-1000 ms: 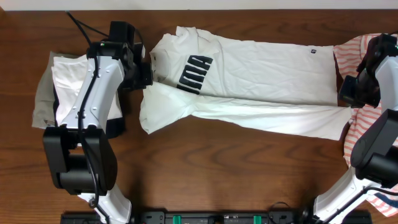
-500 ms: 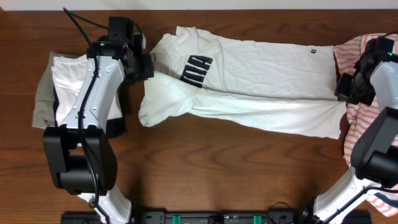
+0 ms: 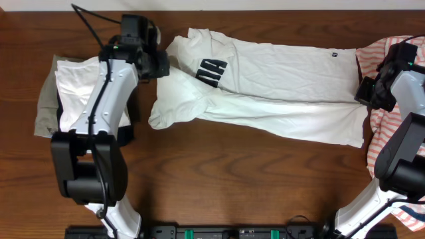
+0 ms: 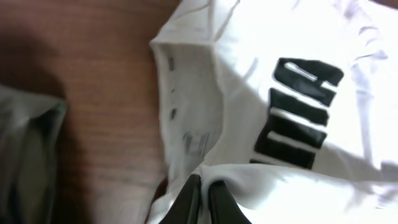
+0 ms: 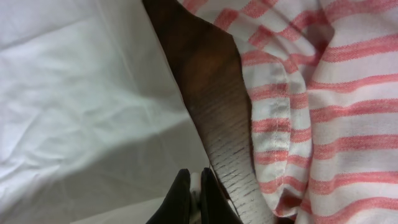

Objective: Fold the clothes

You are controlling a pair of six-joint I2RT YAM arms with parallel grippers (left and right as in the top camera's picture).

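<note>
- Left jaws pinch the shirt (image 3: 285, 73) edge by its lettering (image 3: 211, 72), right jaws pinch the hem corner, likely to stretch a lengthwise fold
- Shirt lies across the desk (image 3: 232, 179), between a folded stack (image 3: 70, 93) and a striped top (image 3: 372, 60)

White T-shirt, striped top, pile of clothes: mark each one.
White T-shirt (image 3: 279, 70): overhead view, plain middle of its body.
Striped top (image 3: 373, 56): overhead view, its striped fabric near the far edge.
Pile of clothes (image 3: 70, 86): overhead view, white top layer.
</note>
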